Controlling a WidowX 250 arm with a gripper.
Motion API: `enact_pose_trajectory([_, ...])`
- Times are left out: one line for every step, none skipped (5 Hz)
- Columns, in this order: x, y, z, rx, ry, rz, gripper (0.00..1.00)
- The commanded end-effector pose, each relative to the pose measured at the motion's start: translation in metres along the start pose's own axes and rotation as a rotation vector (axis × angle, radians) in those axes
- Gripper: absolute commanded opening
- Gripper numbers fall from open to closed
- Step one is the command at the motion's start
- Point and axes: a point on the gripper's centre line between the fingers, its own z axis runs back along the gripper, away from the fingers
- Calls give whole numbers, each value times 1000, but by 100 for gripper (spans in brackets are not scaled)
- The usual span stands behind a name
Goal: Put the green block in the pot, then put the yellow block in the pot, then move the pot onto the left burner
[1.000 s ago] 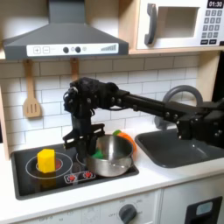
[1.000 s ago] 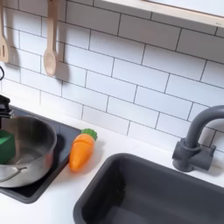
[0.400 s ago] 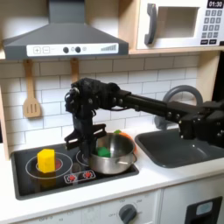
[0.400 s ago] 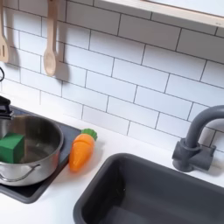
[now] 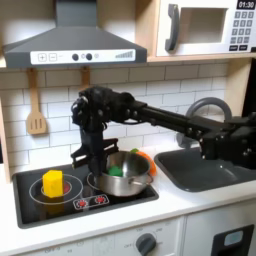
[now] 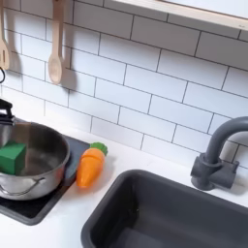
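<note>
The green block (image 6: 13,157) is lying inside the pot (image 6: 44,167), which is sitting on the black cooktop's (image 5: 35,204) burner nearer the sink (image 6: 165,218) in both exterior views, while the yellow block (image 5: 52,182) is standing well apart on the other burner. The gripper (image 5: 97,157) is hanging at the pot's left side, its opening impossible to judge. A toy carrot (image 6: 91,166) is resting just beside the pot on the white counter (image 6: 68,221). White tile is backing the play kitchen; the microwave's (image 5: 208,27) display is reading 01:30. Wooden utensils (image 6: 56,41) are hanging cropped.
</note>
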Motion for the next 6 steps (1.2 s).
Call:
enact_pose_trajectory([6,6,-2,2,3,15,0])
enact_pose_trajectory([8,8,-4,-1,4,18,0])
enact_pose_trajectory([10,13,-2,4,-4,35,0])
enact_pose_trajectory([12,22,-2,0,-6,59,0])
enact_pose_trajectory([14,25,-2,0,0,67,0])
enact_pose_trajectory([13,28,0,-5,13,77,99])
